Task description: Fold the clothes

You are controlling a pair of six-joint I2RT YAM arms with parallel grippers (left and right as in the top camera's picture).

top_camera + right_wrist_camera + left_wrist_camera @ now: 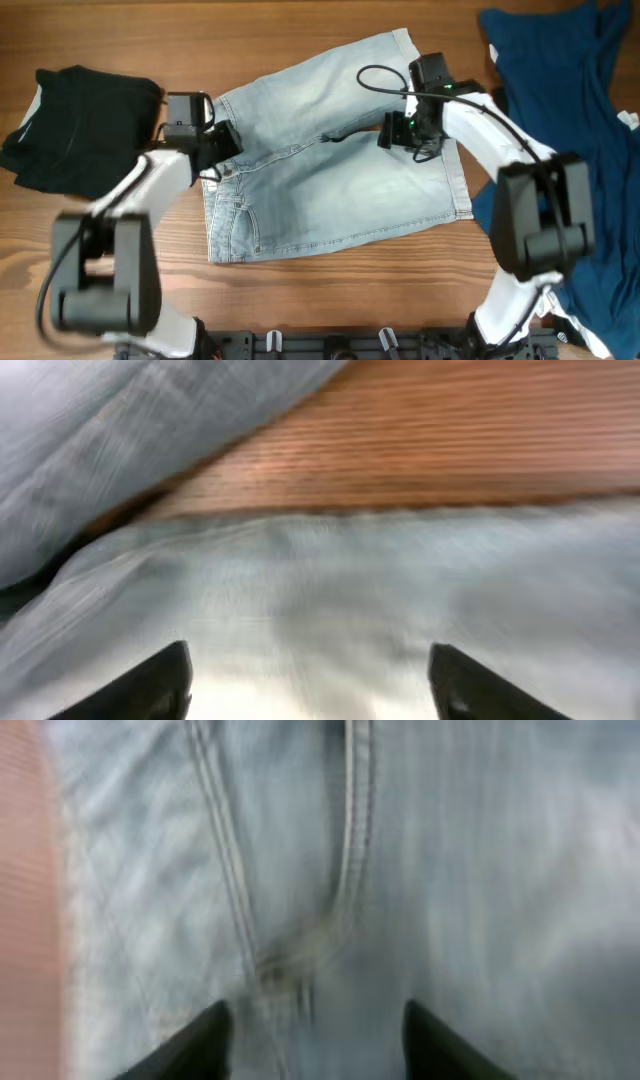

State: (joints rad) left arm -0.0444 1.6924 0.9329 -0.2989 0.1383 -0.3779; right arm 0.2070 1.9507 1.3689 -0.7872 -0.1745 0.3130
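Note:
The light-blue denim shorts [330,170] lie spread flat in the middle of the table, waistband to the left, legs to the right. My left gripper [225,140] hovers over the waistband end; in the left wrist view its fingers [315,1025] are open just above a stitched seam [350,840]. My right gripper [395,132] is over the inner edge of the lower leg; its fingers [310,670] are open over denim [330,590], with bare table [430,450] beyond. A black garment [85,125] lies at the far left. A navy garment [570,110] lies at the right.
The wooden table [330,30] shows around the shorts. The navy garment runs from the top right corner down the right edge. A black rail with arm mounts [360,345] lines the front edge.

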